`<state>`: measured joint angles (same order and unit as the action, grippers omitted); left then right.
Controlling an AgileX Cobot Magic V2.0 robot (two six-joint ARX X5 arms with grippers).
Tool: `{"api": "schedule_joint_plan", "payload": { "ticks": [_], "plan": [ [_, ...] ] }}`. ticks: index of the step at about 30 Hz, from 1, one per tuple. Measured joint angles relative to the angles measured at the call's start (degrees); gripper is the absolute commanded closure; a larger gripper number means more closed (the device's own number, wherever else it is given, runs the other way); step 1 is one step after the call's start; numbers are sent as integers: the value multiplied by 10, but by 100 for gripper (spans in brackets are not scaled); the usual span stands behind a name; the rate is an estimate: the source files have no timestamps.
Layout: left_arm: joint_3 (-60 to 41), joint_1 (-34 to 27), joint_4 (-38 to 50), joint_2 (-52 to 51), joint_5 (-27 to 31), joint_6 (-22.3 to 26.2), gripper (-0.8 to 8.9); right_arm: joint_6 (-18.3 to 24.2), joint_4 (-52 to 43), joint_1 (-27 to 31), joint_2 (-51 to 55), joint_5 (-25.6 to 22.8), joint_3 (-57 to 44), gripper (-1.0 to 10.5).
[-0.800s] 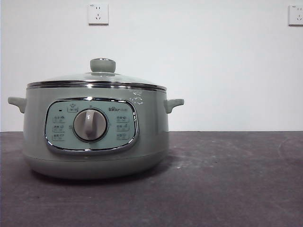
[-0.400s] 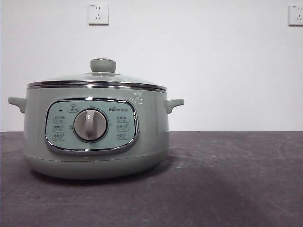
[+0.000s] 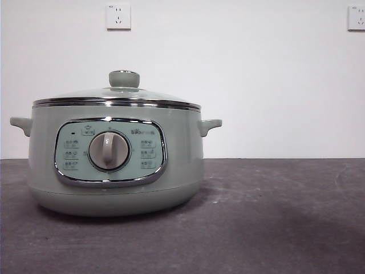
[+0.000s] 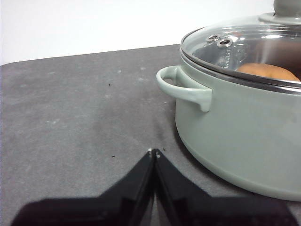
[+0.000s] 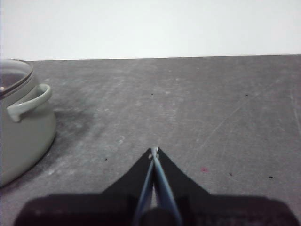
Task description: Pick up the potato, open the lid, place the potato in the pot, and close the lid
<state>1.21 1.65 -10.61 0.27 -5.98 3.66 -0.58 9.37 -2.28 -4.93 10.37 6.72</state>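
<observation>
The sage-green pot (image 3: 117, 157) stands on the dark table at the left of the front view. The glass lid (image 3: 117, 96) with its green knob (image 3: 124, 78) sits closed on it. The potato (image 4: 268, 71) shows orange-brown through the glass, inside the pot (image 4: 235, 127), in the left wrist view. My left gripper (image 4: 154, 152) is shut and empty, low over the table beside the pot's side handle (image 4: 183, 87). My right gripper (image 5: 154, 151) is shut and empty, apart from the pot (image 5: 21, 122) on its other side. Neither arm shows in the front view.
The dark grey table (image 3: 274, 217) stretches to the right of the pot. A white wall with two power sockets (image 3: 118, 16) stands behind. A small red speck (image 5: 203, 169) lies on the table near my right gripper.
</observation>
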Motion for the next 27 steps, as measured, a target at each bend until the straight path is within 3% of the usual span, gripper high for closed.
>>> {"api": "schedule_joint_plan", "payload": {
  "ticks": [10, 27],
  "plan": [
    [0, 0, 0, 0, 0, 0, 817, 6, -14, 0, 42, 0, -57, 946],
    [0, 0, 0, 0, 0, 0, 817, 6, -4, 0, 47, 0, -57, 946]
  ]
}}
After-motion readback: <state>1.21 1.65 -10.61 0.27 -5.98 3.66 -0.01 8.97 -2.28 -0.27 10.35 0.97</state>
